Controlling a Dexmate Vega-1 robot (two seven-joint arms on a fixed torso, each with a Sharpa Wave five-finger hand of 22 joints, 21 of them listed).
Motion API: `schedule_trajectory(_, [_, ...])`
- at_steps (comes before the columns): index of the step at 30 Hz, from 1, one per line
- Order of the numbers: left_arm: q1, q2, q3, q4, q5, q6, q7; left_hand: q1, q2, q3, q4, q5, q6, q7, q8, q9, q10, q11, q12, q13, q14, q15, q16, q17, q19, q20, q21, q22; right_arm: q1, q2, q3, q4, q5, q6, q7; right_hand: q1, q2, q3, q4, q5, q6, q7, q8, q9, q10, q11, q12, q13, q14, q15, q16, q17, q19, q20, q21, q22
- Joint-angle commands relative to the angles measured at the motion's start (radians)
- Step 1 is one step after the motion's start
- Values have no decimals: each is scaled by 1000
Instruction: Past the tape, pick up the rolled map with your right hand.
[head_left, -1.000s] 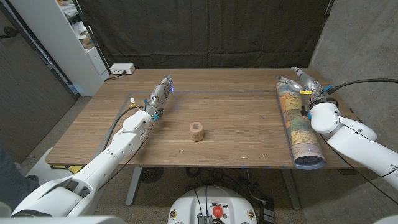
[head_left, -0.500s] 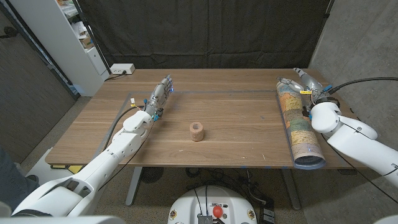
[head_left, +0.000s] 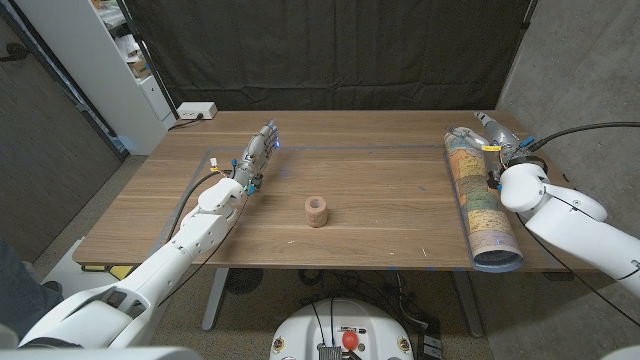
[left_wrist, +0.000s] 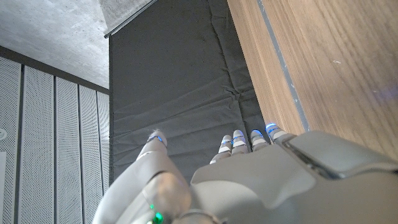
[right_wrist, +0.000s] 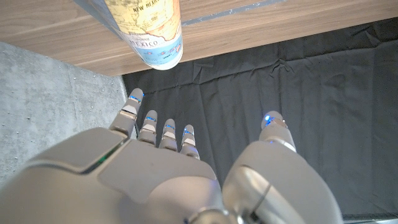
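Hovering my right hand (head_left: 492, 135) open and empty just beside the map's (head_left: 480, 203) far end; the map lies along the table's (head_left: 380, 200) right edge. I judge it light, stiff, prone to roll, so I'd wrap mid-tube.

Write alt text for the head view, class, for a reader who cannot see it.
A rolled map lies along the wooden table's right side, the robot's right hand beside its far end, holding nothing. A small tape roll stands mid-table; the left hand waits far left.
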Motion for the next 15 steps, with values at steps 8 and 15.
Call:
schedule_trajectory(8, [2, 0, 0, 0, 0, -4, 0, -2, 9, 1, -8, -3, 1, -1, 3, 5, -4, 1, 7, 1, -10, 3, 2, 5, -38, 10, 0, 4, 38, -16, -34, -16, 33, -106, -3, -3, -14, -14, 1, 15, -25, 8, -1, 5, -12, 19, 3, 3, -17, 12, -3, 3, -10, 3, 7, 2])
schedule_trajectory(15, [2, -1, -2, 1, -3, -5, -2, -3, 10, 1, -9, -3, 1, -2, 3, 5, -5, 1, 7, 1, -10, 4, 2, 5, -38, 11, 1, 4, 62, -18, -50, -22, 52, -158, 1, -7, -17, -22, 3, 24, -39, 23, -1, 4, -31, 31, 0, 2, -21, 16, -2, 3, -18, 3, 7, 2])
